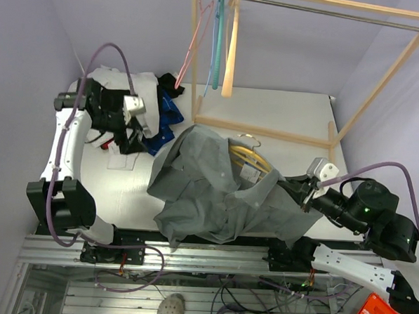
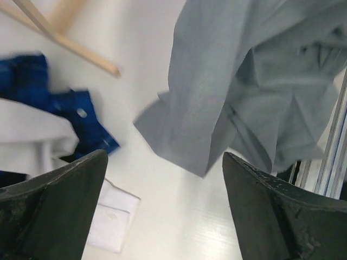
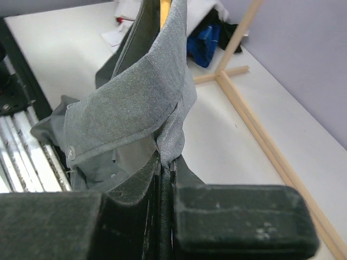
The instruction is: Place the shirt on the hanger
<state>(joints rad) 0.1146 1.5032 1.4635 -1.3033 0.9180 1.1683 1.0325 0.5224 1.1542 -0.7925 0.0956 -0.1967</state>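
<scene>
Right wrist view: right tool (image 3: 165, 169) pinches the shirt (image 3: 135, 92); left tool (image 2: 164, 179) gapes empty. One-sided pulling could drag it off the hanger (image 1: 255, 159).

You're looking down from above and behind, left wrist facing the table (image 2: 146, 81), right wrist sitting close, all sharing the shirt (image 1: 215, 192).

Left pincer (image 2: 164, 158) spread wide, right pincer (image 3: 165, 169) clamped tight
</scene>
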